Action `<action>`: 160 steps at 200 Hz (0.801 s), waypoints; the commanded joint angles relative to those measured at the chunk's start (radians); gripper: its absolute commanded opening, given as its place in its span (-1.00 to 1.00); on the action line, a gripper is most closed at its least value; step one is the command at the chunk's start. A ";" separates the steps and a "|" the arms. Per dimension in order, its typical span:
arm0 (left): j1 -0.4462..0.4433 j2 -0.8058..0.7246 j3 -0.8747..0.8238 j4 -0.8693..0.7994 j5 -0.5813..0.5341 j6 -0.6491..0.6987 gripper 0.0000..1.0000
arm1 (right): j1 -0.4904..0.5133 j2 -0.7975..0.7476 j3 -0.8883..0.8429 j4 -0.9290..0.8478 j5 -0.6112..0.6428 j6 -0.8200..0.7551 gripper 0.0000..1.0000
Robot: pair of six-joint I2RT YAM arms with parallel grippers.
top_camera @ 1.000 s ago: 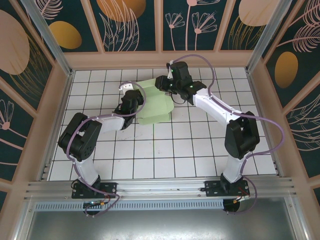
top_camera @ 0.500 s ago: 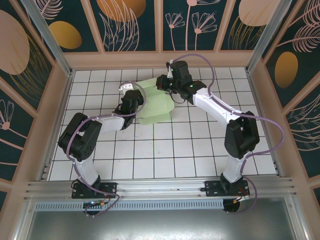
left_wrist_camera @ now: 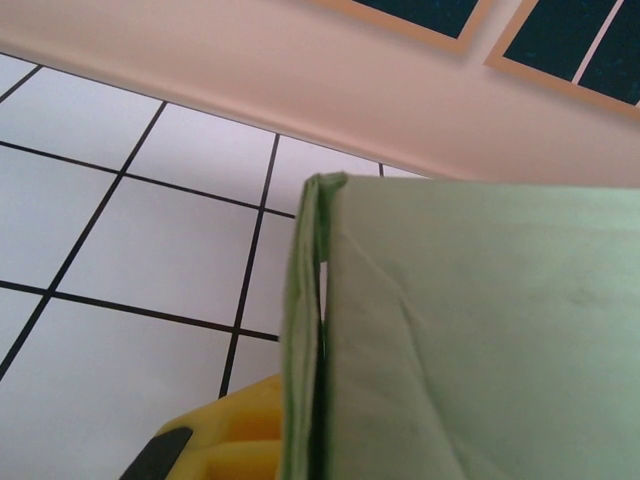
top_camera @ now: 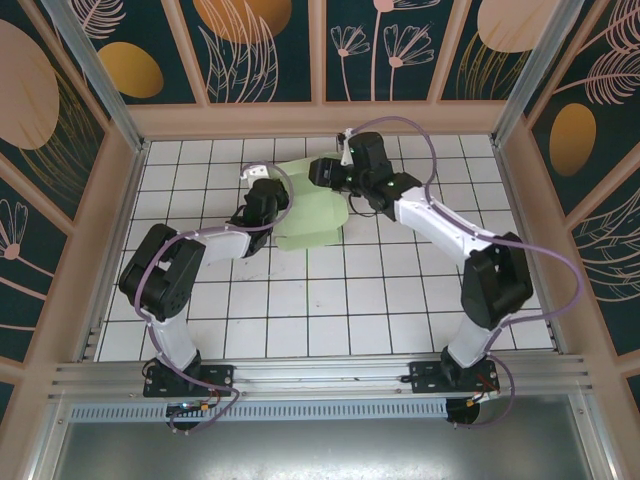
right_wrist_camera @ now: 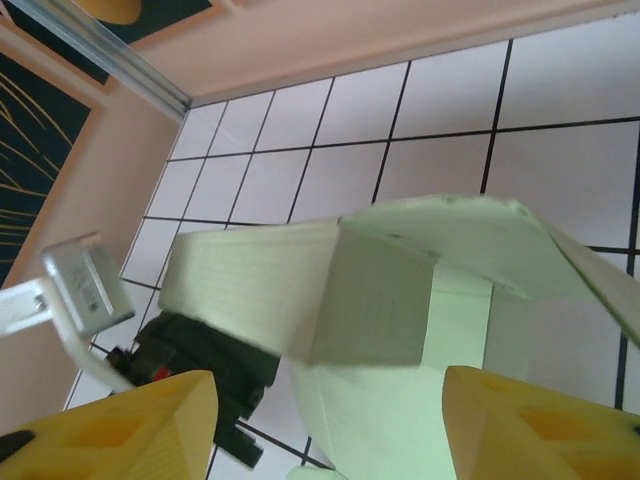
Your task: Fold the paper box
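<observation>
White tiled floor point(top_camera: 330, 300), black grid lines; dark teal leaf-print wall panels point(top_camera: 270, 50), peach frames; aluminium rail point(top_camera: 320, 375) along near edge.

The paper box point(top_camera: 312, 215) lies on the table point(top_camera: 300, 300) between left gripper point(top_camera: 276, 212) (touching it) and right gripper point(top_camera: 324, 172).

No legible text, label, brand, number or sign anywhere; faint marks on the small grey metal plate point(right_wrist_camera: 85, 285) in the right wrist view, too blurred to read
</observation>
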 commanded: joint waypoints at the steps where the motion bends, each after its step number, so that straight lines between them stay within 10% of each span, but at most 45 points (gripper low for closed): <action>1: 0.000 0.008 0.046 -0.025 0.021 0.005 -1.00 | -0.009 -0.129 -0.080 0.120 0.021 -0.063 0.26; 92: 0.004 0.022 0.088 -0.088 0.201 0.046 -1.00 | -0.232 -0.470 -0.448 0.302 -0.104 -0.052 0.31; 160: 0.004 0.042 0.128 -0.085 0.408 0.100 -1.00 | -0.320 -0.448 -0.494 0.367 -0.327 -0.235 0.29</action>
